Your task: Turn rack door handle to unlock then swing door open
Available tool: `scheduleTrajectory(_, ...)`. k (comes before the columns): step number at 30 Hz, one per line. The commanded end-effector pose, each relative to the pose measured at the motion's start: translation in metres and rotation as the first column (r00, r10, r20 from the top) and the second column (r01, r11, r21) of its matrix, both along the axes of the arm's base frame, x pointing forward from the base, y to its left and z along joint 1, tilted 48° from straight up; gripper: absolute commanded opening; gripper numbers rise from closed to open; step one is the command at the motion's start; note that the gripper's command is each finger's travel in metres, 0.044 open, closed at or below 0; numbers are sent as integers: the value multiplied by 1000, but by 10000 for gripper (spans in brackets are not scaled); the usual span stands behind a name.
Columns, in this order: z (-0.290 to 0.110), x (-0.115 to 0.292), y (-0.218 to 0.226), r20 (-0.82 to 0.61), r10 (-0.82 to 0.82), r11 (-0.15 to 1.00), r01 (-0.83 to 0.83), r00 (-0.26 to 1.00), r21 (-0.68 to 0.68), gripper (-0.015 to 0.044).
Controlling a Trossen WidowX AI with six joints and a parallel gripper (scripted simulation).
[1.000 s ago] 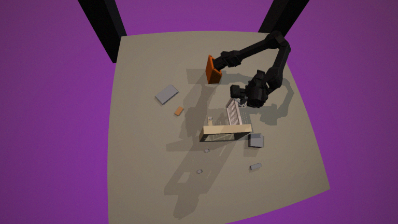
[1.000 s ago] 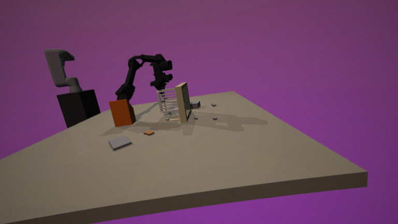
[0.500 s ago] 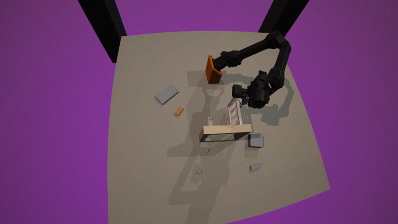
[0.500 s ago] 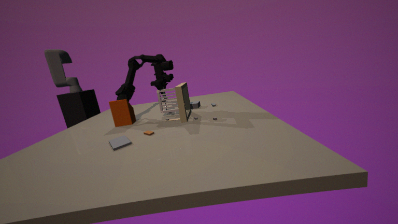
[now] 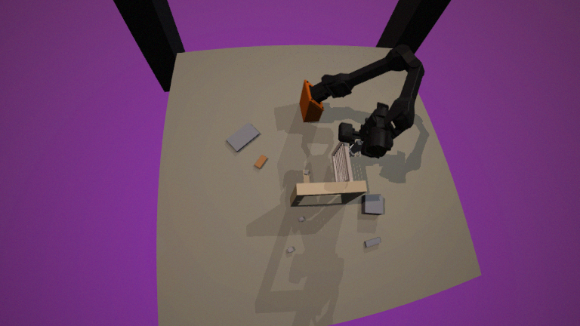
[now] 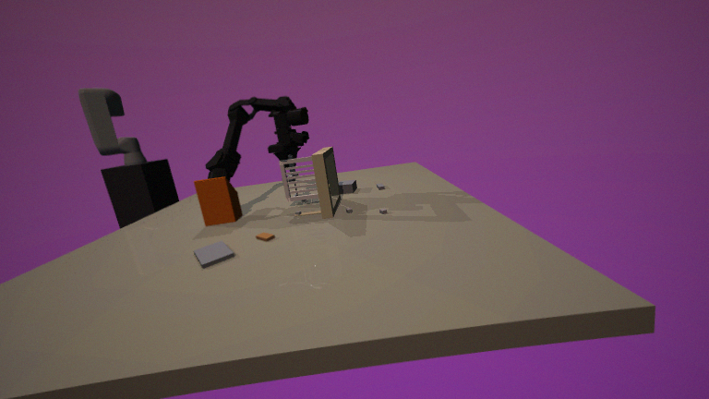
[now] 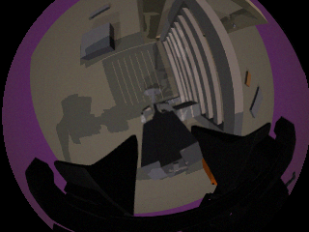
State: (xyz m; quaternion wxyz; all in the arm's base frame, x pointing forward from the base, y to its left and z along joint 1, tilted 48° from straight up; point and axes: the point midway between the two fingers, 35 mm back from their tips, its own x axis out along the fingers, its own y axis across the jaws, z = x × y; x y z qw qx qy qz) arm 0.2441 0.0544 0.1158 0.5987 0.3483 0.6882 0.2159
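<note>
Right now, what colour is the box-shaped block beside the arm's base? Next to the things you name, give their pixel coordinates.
The block point(image 5: 310, 111) point(image 6: 214, 202) is orange, clearest in the exterior view.

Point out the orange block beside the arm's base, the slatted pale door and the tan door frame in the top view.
Orange upright block point(image 5: 310, 111): top view, its side.
Pale slatted rack door point(image 5: 350, 168): top view, its outer rail.
Tan upright door frame point(image 5: 331, 187): top view, its top bar.

Beige table point(image 5: 205, 219) point(image 6: 366, 290): gray slab point(image 5: 242, 136) point(image 6: 213, 254) lying flat near small orange block point(image 5: 260, 161) point(image 6: 265, 235).
</note>
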Motion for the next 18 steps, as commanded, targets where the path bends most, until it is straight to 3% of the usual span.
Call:
scheduleTrajectory(1, 4, 1, -4, -1, -6, 1000, 6, 1000, -4, 295)
scheduleTrajectory(18, 22, 3, -25, -6, -38, 999, 38, 999, -12, 295)
